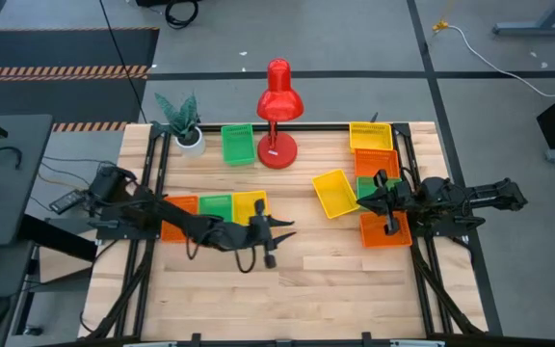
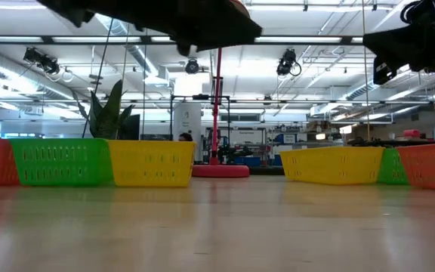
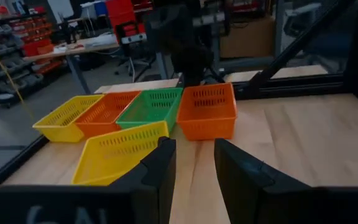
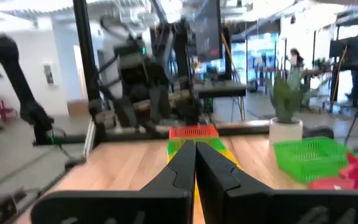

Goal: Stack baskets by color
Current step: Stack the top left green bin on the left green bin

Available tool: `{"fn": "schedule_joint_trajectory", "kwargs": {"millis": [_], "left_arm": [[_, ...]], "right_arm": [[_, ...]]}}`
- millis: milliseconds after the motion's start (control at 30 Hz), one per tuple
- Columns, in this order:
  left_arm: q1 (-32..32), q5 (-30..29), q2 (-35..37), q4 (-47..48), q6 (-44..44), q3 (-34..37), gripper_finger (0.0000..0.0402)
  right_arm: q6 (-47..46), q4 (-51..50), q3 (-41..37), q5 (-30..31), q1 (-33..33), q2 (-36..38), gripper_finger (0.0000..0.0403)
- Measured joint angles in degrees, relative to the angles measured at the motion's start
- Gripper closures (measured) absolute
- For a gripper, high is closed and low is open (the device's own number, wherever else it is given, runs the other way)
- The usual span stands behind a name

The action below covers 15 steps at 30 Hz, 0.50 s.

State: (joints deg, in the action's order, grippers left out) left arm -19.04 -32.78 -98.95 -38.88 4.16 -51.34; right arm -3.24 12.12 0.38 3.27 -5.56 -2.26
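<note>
With the left pincer point(image 1: 276, 233) half open and empty above the bare surface point(image 1: 335, 280) and the right pincer point(image 1: 383, 193) shut on nothing, the loose yellow basket point(image 1: 335, 193) (lying askew between lamp and right-hand baskets) should be gripped by one rim and kept level.

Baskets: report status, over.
Left end effector open, empty, hovering by the left row of baskets. Right end effector shut, empty, above the green basket. Nothing stacked. Red lamp at the back, clear of both.
</note>
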Motion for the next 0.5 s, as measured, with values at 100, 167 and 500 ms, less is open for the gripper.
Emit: {"fn": "schedule_joint_trajectory", "kwargs": {"millis": [100, 167, 500], "left_arm": [[0.8, -2.5, -0.1, 4.0, 0.7, -1.7, 0.0285], [1.6, -4.7, 0.1, 7.7, 0.6, -1.7, 0.0285], [18.5, -0.1, 5.9, 38.2, -8.7, -1.7, 0.0306]], "right_arm": [[-5.9, 2.9, 0.0, -1.6, 0.0, 0.0, 0.0384], [-9.9, 5.3, 0.0, -1.9, 0.0, 0.0, 0.0384], [-22.5, 4.9, 0.0, -1.0, -0.1, -1.2, 0.0384]]}}
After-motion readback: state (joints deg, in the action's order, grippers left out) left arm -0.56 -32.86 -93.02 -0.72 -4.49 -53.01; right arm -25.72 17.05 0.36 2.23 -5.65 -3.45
